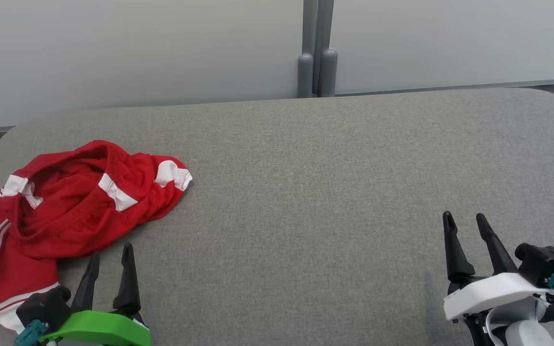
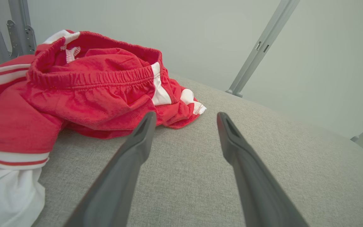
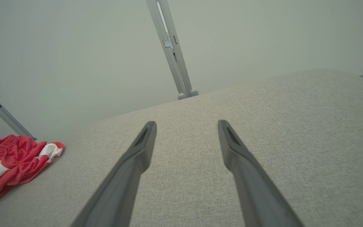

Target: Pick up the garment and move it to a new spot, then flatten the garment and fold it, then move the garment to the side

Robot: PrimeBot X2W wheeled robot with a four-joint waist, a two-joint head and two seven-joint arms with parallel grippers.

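Garment (image 1: 65, 206), red with white bands, lies crumpled at the left end of the grey fabric-covered bench (image 1: 334, 192), with its elastic waistband (image 2: 90, 80) uppermost. Left hand (image 1: 111, 252) sits just beside the garment's near edge, fingers spread wide and gripping nothing. Right hand (image 1: 463, 216) sits well apart from the garment, over bare bench at the right, fingers likewise spread wide and empty. Pale wall panels (image 1: 137, 48) with a grey post (image 1: 316, 48) stand behind the bench.

Left hand (image 1: 110, 253), right hand (image 1: 464, 220) open-fingered.
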